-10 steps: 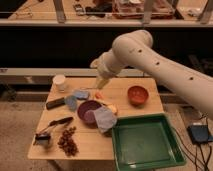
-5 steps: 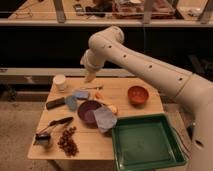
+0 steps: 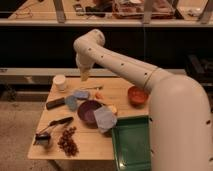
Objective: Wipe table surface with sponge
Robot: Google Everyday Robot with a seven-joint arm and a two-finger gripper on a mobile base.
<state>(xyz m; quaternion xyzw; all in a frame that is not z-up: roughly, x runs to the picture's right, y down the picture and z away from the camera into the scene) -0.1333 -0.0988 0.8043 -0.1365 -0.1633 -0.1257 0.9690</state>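
Pale blue sponge (image 3: 80,94) lies between white cup (image 3: 60,82) and purple bowl (image 3: 88,111); tool (image 3: 85,76) hangs above, open, empty.

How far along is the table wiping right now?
Done: nothing visible; the sponge lies on the table, untouched. In hand: the open gripper hovers over the far side near the sponge, holding nothing. Left: grasp the sponge and wipe the table.

Gripper (image 3: 85,75) over table surface (image 3: 96,142) rear; sponge (image 3: 81,94) behind bowl (image 3: 86,111).
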